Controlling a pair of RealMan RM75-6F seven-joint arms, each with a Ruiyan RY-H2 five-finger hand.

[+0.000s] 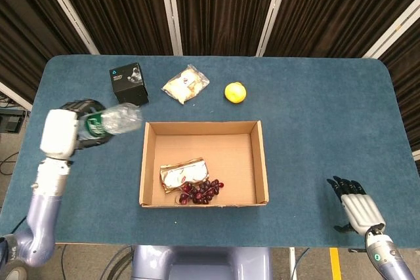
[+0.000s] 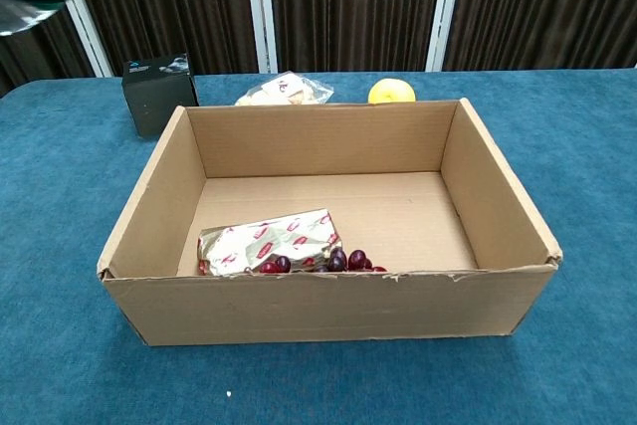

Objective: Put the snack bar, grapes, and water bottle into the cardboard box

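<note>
Left hand (image 1: 60, 133): boxy white-grey back shell, black fingers (image 1: 84, 105) beyond it. Forearm below is a smooth lavender-grey tube with a paler wrist collar. Right hand (image 1: 358, 207): ribbed light-grey back plate, black fingers (image 1: 340, 186). Its wrist is grey, with a small green dot marking near the frame edge.
</note>
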